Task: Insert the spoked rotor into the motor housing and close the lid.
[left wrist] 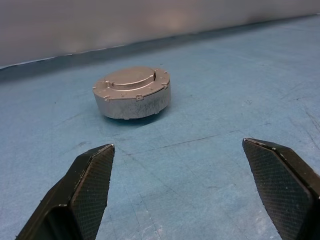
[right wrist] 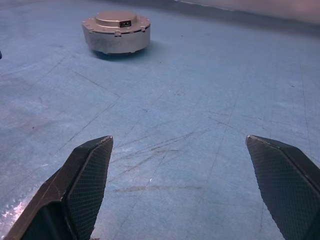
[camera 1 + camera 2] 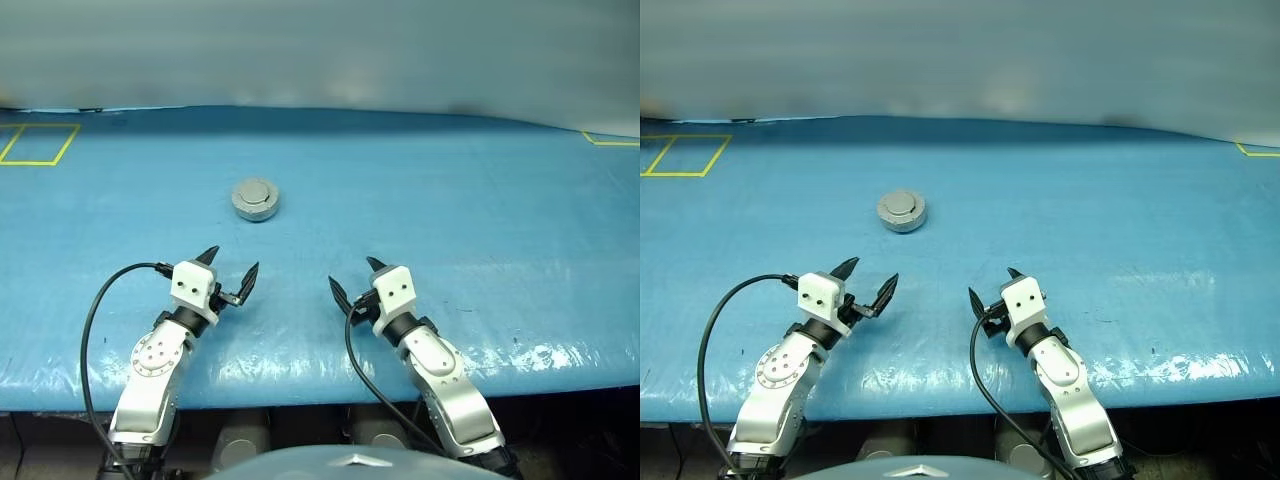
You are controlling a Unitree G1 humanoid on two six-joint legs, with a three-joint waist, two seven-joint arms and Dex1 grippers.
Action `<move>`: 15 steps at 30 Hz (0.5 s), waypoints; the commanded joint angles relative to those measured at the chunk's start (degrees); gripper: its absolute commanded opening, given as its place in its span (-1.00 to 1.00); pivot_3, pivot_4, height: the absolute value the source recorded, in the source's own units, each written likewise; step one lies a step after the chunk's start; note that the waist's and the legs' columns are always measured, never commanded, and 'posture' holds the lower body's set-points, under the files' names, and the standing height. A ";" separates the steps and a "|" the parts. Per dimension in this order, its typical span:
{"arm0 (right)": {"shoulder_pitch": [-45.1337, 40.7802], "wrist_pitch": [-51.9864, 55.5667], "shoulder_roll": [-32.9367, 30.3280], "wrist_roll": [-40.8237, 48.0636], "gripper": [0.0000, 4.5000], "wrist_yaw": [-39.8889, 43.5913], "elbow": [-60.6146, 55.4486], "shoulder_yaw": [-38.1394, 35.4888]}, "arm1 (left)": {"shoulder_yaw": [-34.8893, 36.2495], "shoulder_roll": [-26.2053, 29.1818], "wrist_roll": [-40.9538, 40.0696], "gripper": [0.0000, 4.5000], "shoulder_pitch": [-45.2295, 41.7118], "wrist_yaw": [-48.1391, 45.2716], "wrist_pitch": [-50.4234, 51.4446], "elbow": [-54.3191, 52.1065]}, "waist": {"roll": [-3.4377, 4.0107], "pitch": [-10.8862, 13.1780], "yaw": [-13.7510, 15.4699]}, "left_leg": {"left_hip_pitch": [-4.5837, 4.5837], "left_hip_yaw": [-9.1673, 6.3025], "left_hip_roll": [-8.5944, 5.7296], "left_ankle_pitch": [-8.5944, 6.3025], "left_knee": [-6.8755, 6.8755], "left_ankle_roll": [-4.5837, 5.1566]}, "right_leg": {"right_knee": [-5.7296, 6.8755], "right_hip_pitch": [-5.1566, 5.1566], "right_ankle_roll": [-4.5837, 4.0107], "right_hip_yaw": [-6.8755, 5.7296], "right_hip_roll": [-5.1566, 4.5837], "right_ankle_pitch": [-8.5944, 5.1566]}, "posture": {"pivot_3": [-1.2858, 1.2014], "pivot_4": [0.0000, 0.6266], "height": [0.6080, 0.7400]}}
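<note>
Apparently done: motor housing [image 3: 255, 200] upper centre-left on counter [image 3: 480, 220], lid [image 1: 131, 78] closed (rotor presumably inside). Left gripper [image 3: 229, 270] and right gripper [image 3: 352, 280] lower centre, spread wide, empty, parked clear.

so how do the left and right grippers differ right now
The left gripper sits nearer the closed motor housing, almost straight below it in the head view; the right gripper is farther off to the side. The left angles forward and rightward; the right angles leftward. Both are open, empty, above the blue table.
</note>
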 commanded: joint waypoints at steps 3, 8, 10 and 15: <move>-0.28 -0.93 0.31 -0.43 1.00 0.32 -1.52 -0.23 | -0.49 -0.67 0.68 0.99 -0.92 0.24 -0.24 -0.94 | 0.00 0.00 0.00 | 0.00 0.00 0.00 0.00 0.01 0.00 | 0.00 0.01 0.00 0.00 0.00 0.00 | 0.03 -0.52 1.00; -0.20 -0.70 0.37 -0.54 1.00 0.45 -1.60 -0.22 | -0.82 -0.92 0.99 0.99 -1.22 0.35 -0.11 -0.79 | 0.00 0.00 -0.01 | 0.00 0.00 0.00 0.00 0.00 0.00 | 0.00 0.00 0.00 0.00 0.00 0.00 | 0.03 -0.52 1.00; -0.18 -0.65 0.36 -0.60 1.00 0.52 -1.59 -0.17 | -0.86 -0.88 1.00 0.99 -1.28 0.29 -0.06 -0.70 | 0.00 0.00 -0.01 | 0.00 0.00 0.00 0.00 0.00 0.00 | 0.00 0.00 0.00 0.00 0.00 0.00 | 0.03 -0.52 1.00; -0.07 -0.67 0.48 -0.72 1.00 0.65 -1.51 0.10 | -0.87 -0.80 1.01 0.99 -1.32 0.16 0.02 -0.63 | 0.00 0.00 0.00 | 0.00 0.00 0.00 0.00 0.01 0.00 | 0.00 0.00 0.00 0.00 0.00 0.00 | 0.03 -0.52 1.00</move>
